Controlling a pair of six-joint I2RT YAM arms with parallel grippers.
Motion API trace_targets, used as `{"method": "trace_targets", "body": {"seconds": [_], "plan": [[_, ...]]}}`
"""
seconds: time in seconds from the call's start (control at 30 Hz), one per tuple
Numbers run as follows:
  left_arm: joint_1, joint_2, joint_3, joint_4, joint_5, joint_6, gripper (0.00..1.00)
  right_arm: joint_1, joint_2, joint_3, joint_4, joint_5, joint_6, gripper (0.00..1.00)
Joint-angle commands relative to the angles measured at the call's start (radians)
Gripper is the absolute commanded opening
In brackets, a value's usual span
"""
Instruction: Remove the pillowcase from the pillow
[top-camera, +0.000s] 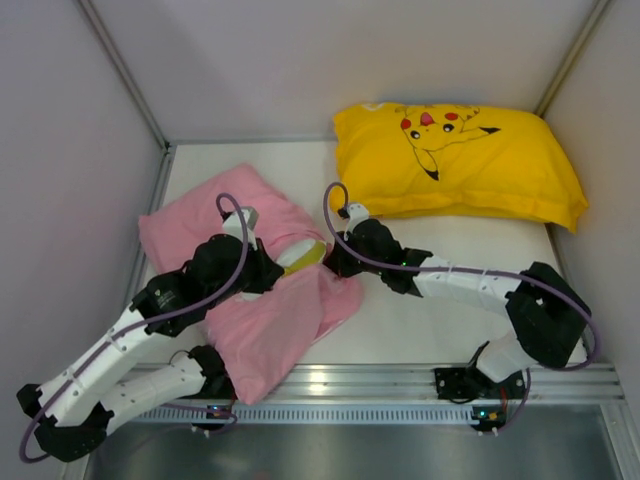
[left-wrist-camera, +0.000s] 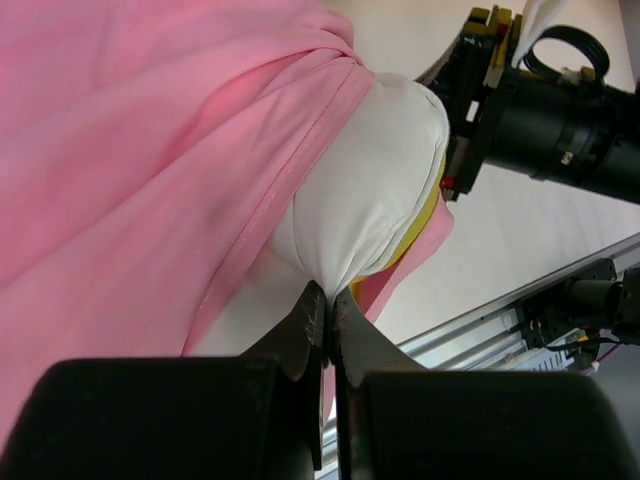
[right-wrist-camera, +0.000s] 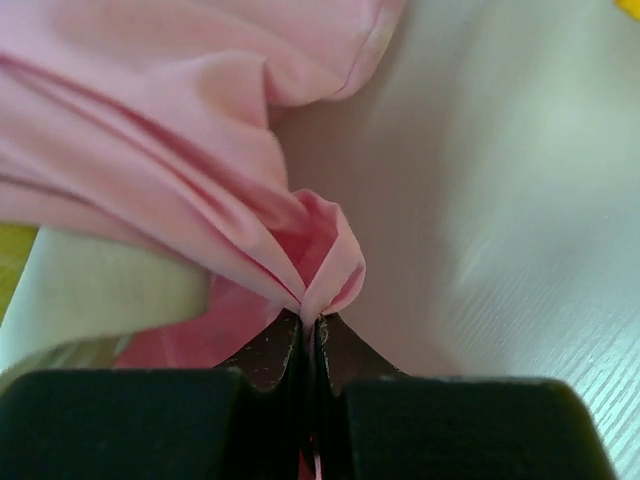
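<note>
The left gripper (top-camera: 268, 268) and right gripper (top-camera: 337, 262) are seen from above at the frame's centre, either side of the pillow (top-camera: 303, 254). Its white corner is bared from the pink pillowcase (top-camera: 270, 325) at centre left. A yellow pillow (top-camera: 460, 160) lies at upper right. In the left wrist view, the left jaws are clamped on the pillow's white fabric at lower centre. In the right wrist view, the right jaws are pinched on a pillowcase fold at lower centre.
</note>
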Motion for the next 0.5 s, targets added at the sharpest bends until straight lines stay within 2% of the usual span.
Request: {"method": "trace_targets", "body": {"seconds": [0.0,0.23,0.47], "plan": [[0.000,0.008,0.088,0.136,-0.101,-0.032,0.00,0.048,-0.052,-0.047,0.042,0.030,-0.013,0.00],[0.000,0.034,0.099,0.164,-0.117,-0.034,0.00,0.079,-0.057,-0.088,0.027,0.090,-0.004,0.00],[0.000,0.080,0.224,0.194,-0.112,-0.017,0.00,0.094,0.029,-0.116,0.058,0.073,0.059,0.00]]}}
